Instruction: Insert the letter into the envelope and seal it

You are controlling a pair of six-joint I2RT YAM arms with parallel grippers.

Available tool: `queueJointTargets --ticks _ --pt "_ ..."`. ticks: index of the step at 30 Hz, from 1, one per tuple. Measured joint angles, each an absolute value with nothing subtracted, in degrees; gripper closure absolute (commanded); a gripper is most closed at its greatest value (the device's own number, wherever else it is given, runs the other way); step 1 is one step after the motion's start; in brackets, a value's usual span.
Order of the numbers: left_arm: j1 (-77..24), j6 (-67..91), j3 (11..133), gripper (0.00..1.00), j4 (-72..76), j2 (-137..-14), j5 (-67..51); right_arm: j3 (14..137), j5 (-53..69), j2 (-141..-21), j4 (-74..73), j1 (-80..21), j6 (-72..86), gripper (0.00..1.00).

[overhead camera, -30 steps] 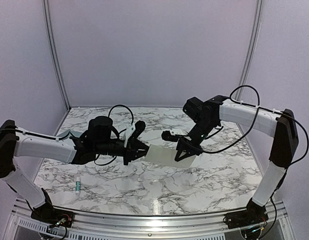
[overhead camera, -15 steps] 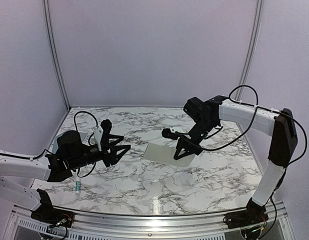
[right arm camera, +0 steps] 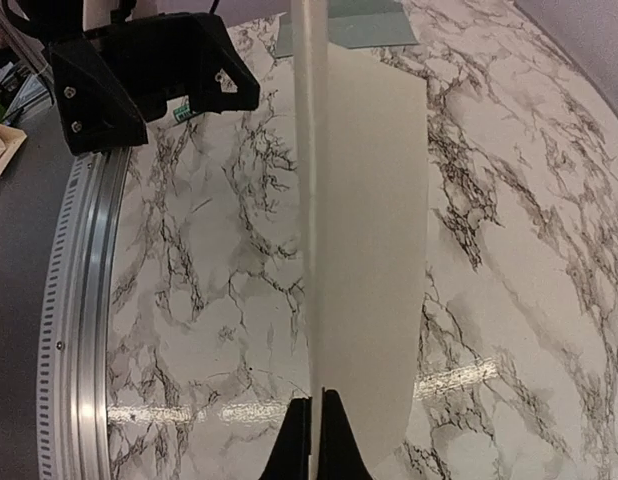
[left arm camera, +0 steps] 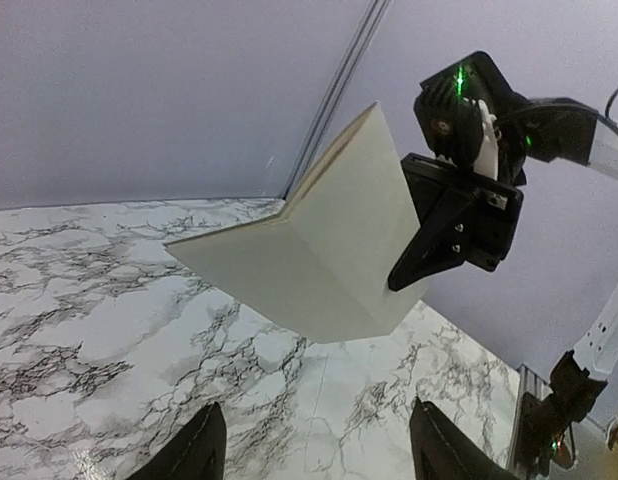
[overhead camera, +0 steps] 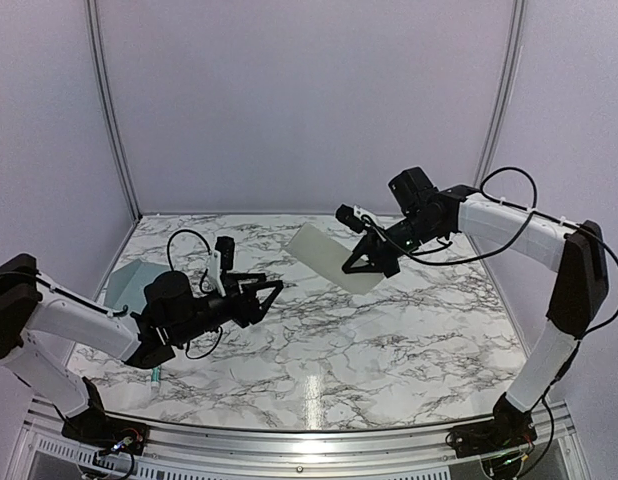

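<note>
Hanging folded in the air over the far middle of the marble table [overhead camera: 389, 330], the letter [overhead camera: 324, 255] is being pinched at one edge by the right gripper [overhead camera: 361, 262], jaws clenched on the paper. Left gripper [overhead camera: 261, 296] is hovering spread and empty. The envelope [overhead camera: 129, 285] is lying flat at the far left, well apart. Risks: thin single-edge grip is letting the sheet sag or slip; the fold may spring open and catch the envelope mouth during insertion.

I see a white marble table [overhead camera: 319, 350] with dark veining. The grey-blue envelope [overhead camera: 129, 284] lies flat at its left edge; a small white-green tube [overhead camera: 156, 375] lies near the front-left corner.
</note>
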State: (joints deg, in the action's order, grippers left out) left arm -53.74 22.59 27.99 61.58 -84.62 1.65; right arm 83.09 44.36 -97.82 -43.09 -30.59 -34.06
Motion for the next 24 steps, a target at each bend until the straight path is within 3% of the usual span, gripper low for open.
queueJointTargets --ticks 17,24 --pt "-53.7 42.7 39.7 0.23 74.0 -99.2 4.1 79.0 50.1 -96.4 -39.0 -33.7 -30.2 1.0" --pt "-53.2 47.9 40.8 0.43 81.0 -103.1 2.5 78.3 50.8 -95.1 -38.2 -34.9 -30.3 0.99"
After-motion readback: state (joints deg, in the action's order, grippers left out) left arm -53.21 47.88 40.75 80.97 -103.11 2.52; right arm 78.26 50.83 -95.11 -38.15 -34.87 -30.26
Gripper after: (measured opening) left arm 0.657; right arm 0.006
